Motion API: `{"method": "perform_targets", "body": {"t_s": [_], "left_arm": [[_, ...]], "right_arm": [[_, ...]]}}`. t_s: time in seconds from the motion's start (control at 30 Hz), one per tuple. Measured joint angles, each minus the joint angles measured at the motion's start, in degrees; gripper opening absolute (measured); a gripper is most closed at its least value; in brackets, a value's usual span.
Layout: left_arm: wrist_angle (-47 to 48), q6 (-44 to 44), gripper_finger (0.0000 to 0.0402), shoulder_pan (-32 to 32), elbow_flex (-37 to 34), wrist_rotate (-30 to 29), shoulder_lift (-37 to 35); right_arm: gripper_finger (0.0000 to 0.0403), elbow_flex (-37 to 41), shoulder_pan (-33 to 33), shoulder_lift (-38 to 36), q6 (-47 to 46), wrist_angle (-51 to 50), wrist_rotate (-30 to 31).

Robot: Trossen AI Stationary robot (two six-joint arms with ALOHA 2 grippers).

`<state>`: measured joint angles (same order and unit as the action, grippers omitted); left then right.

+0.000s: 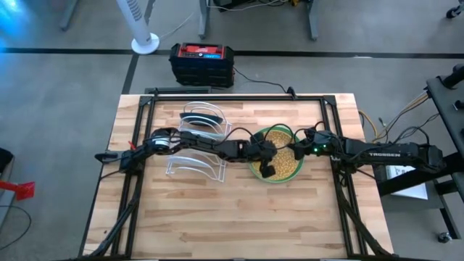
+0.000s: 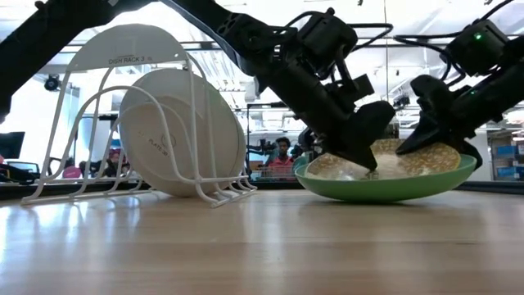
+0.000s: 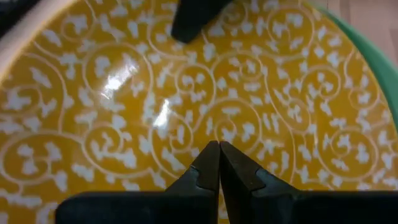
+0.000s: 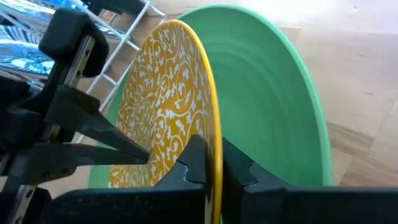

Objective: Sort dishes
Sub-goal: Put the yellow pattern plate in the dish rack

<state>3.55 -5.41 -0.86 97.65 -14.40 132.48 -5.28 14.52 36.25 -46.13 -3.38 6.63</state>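
A yellow patterned plate (image 1: pixel 284 154) lies tilted in a plain light green plate (image 1: pixel 272 180) right of the table's middle. One edge rests in the green plate (image 2: pixel 385 190) and the other is raised. My left gripper (image 3: pixel 219 146) is shut, its tips on the yellow plate's face (image 3: pixel 124 93). My right gripper (image 4: pixel 212 152) is shut on that plate's rim. A white plate with blue lines (image 4: pixel 18 37) and a dark plate (image 1: pixel 203 114) stand on edge in the white wire rack (image 2: pixel 205 184). My left gripper touches the yellow plate's patterned face (image 3: pixel 219 127) with its shut fingertips, slanting down from the table's left side. My right gripper pinches the yellow plate's rim (image 4: pixel 212 124) on its raised side, one finger on the patterned face and one on the underside. The fingers (image 4: pixel 194 155) come from the table's right side. The plate stands tilted, its lower edge in the green plate (image 4: pixel 267 93).
The wire rack (image 1: pixel 197 148) stands just left of the two plates, close beside the left arm. A black and red box (image 1: pixel 202 64) sits on the floor beyond the table's far edge. People show in the room behind the table (image 2: pixel 282 156).
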Motion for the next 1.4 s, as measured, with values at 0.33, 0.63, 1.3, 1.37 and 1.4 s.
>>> {"method": "perform_targets", "body": {"t_s": [0.33, 0.63, 1.3, 1.37, 1.4], "left_arm": [[-3.2, 0.1, 0.0, 0.1, 0.0, 0.0, -1.2], [-4.2, 3.1, 0.0, 0.1, 0.1, 0.0, -3.7], [-8.0, 6.1, 0.0, -0.9, 0.2, -7.5, -8.8], [-7.9, 5.8, 0.0, -1.3, 0.2, -8.1, -9.5], [-7.8, 6.0, 0.0001, -1.5, 0.2, -8.2, -9.7]], "right_arm": [[0.0001, -3.3, 0.0, -0.4, 5.4, -3.8, 0.5], [0.0001, -9.8, 0.0, -0.3, 13.4, -13.3, 3.4], [0.0, -14.2, 0.0, -0.1, 25.7, -17.6, 5.9], [0.0, -14.2, 0.0, -0.2, 27.0, -17.6, 6.0], [0.0001, -14.2, 0.0, -0.2, 27.8, -17.7, 6.1]]}}
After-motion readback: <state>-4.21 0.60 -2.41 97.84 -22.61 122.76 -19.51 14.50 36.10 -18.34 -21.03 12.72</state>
